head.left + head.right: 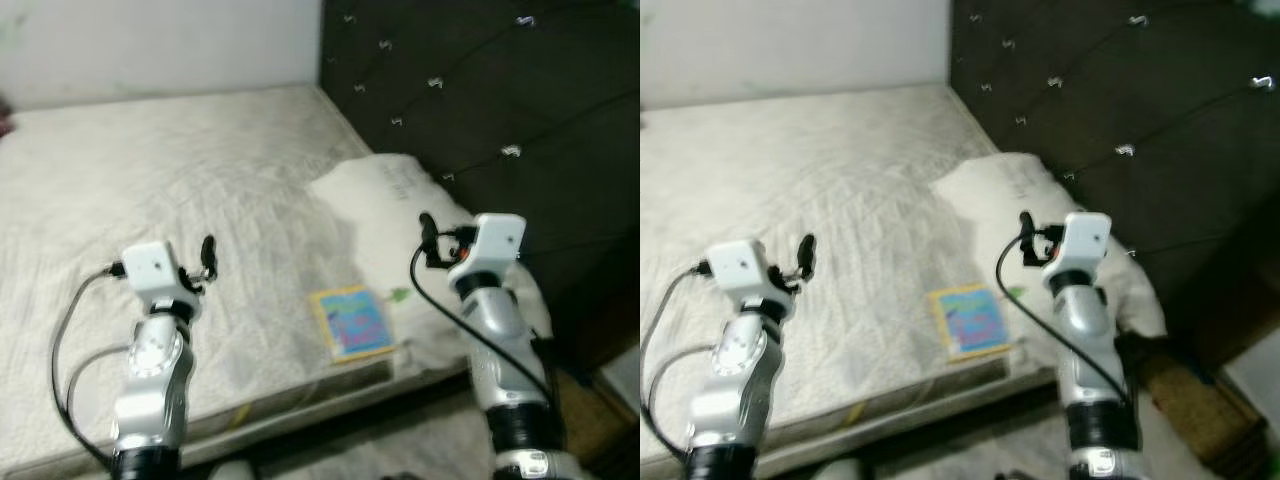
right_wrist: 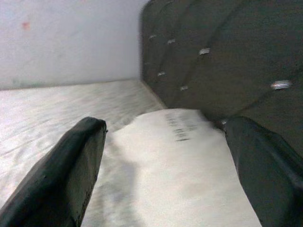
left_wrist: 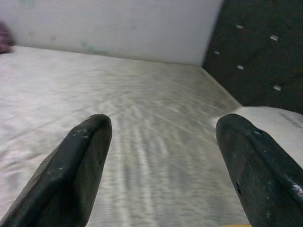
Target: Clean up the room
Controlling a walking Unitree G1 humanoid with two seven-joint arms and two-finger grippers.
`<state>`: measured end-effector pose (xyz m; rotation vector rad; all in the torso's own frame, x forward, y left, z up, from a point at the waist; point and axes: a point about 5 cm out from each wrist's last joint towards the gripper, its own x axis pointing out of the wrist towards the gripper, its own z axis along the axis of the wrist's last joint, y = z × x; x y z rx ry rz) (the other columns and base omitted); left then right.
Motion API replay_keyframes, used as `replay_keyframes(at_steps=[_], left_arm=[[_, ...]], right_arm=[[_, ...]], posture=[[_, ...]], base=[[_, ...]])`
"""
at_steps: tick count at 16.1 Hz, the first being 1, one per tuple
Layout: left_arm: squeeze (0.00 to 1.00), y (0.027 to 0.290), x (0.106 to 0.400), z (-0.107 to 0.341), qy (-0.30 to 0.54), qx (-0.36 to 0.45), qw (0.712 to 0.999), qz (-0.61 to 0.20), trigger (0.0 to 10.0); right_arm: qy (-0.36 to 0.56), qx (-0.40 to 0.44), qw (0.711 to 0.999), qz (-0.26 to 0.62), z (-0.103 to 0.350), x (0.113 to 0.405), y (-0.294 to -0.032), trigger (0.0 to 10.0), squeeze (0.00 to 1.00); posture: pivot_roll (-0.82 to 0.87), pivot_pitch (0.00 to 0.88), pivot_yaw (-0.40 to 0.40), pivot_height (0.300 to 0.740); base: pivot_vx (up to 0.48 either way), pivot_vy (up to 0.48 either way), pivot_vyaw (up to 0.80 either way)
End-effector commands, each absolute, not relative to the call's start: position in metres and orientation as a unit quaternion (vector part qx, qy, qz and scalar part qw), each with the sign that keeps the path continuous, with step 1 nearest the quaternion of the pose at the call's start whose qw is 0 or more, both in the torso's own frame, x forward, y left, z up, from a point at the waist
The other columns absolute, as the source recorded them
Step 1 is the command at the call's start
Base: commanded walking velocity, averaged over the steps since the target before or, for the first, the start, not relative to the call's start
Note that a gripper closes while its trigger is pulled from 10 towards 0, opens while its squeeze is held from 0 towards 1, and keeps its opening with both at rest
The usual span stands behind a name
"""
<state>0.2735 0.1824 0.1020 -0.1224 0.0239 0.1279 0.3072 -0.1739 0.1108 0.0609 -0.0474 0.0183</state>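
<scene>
One white pillow [image 1: 395,215] and one colourful booklet [image 1: 352,322] lie on the bed [image 1: 150,170], the pillow against the dark tufted headboard [image 1: 500,90] and the booklet just beside it near the mattress edge. The left hand [image 3: 161,161] and right hand [image 2: 163,161] both hover above the bed with fingers spread wide, holding and touching nothing. The booklet's long axis runs roughly from the mattress edge toward the far wall.

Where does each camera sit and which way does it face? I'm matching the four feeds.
Left eye view: on the head, looking down at the bed, booklet and pillow; both arms show, left hand and right hand raised.
Right eye view: beside it, same scene, slightly offset.
Left wrist view: along the open left hand's fingers across the mattress toward the wall.
Right wrist view: along the open right hand's fingers at the pillow and headboard.
All four share the pillow.
</scene>
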Motion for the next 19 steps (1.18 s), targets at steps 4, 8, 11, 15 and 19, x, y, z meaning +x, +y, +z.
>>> replay_keyframes(at_steps=[4, 8, 11, 15, 19], left_arm=[[0.00, 0.1890, 0.2725, 0.1041, 0.003, -0.066, 0.995, 0.073, 10.0], [0.00, 0.1881, 0.2729, 0.1042, 0.001, -0.070, 0.995, 0.072, 10.0], [0.00, 0.1871, 0.2730, 0.1044, -0.001, -0.075, 0.995, 0.069, 10.0], [0.00, 0.1854, 0.2727, 0.1045, 0.000, -0.084, 0.994, 0.063, 10.0], [0.00, 0.1853, 0.2728, 0.1045, -0.001, -0.085, 0.994, 0.062, 10.0]], right_arm=[[-0.039, 0.034, 0.998, 0.023, 0.1197, 0.3119, -0.1660, 10.0, 0.00], [-0.037, 0.034, 0.998, 0.023, 0.1195, 0.3122, -0.1658, 10.0, 0.00], [-0.036, 0.033, 0.999, 0.022, 0.1195, 0.3123, -0.1662, 10.0, 0.00], [-0.027, 0.041, 0.999, 0.019, 0.1168, 0.3123, -0.1671, 10.0, 0.00], [-0.026, 0.041, 0.999, 0.020, 0.1166, 0.3130, -0.1676, 10.0, 0.00]], posture=[[0.06, 0.000, -0.028, 0.740], [0.06, 0.000, -0.028, 0.740], [0.06, 0.000, -0.030, 0.740], [0.06, 0.000, -0.030, 0.740], [0.06, 0.000, -0.033, 0.740]], base=[[0.000, 0.461, 0.46], [0.000, 0.458, 0.00], [0.000, 0.458, 0.00], [0.000, 0.452, -0.39], [0.000, 0.450, -0.37]])
